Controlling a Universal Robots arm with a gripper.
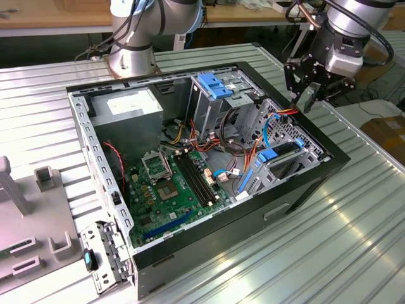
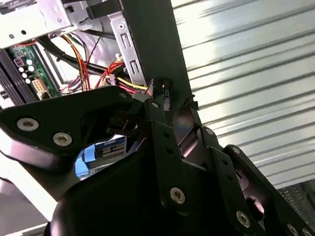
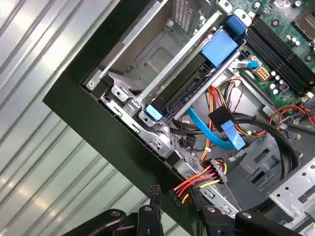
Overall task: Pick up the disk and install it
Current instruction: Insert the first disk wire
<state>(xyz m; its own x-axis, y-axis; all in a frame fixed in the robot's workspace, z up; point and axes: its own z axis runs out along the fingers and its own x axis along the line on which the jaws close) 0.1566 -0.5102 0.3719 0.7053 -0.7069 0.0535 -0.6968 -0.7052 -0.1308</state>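
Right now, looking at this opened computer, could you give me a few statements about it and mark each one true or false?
1. The computer case lies open with its insides facing up. True.
2. The motherboard is red. False: it is green.
3. The gripper is at the case's rim on the exterior view's right, close to a bundle of red, orange and yellow wires. True.
4. The case rests on a wooden floor. False: it rests on a ribbed metal table.
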